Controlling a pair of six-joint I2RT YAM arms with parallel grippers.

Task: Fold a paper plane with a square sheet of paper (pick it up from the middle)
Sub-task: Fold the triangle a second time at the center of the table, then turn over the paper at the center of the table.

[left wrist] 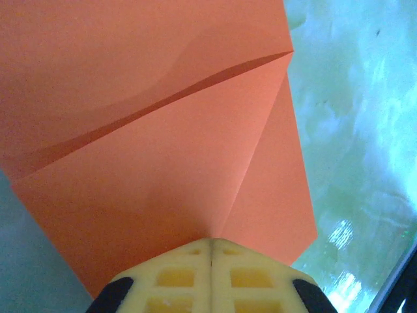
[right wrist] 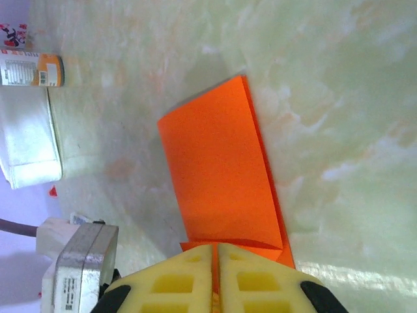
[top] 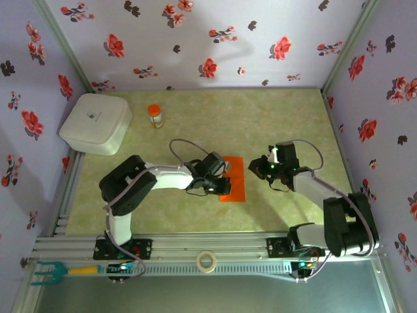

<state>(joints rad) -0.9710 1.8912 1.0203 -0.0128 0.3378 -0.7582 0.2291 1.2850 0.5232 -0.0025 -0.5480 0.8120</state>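
Left wrist view is showing the left gripper (left wrist: 210, 242) closed, tips meeting on the square sheet of paper (left wrist: 163, 163) lying part-folded on the table (left wrist: 365, 130), while the right gripper (right wrist: 215, 248) is hovering slightly open near its opposite edge, and this light, floppy, crease-prone sheet is probably wanting a gentle mid-crease pinch.

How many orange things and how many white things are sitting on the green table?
Orange: 2 (folded sheet of paper, orange-capped bottle)
White: 1 (box)
Total: 3
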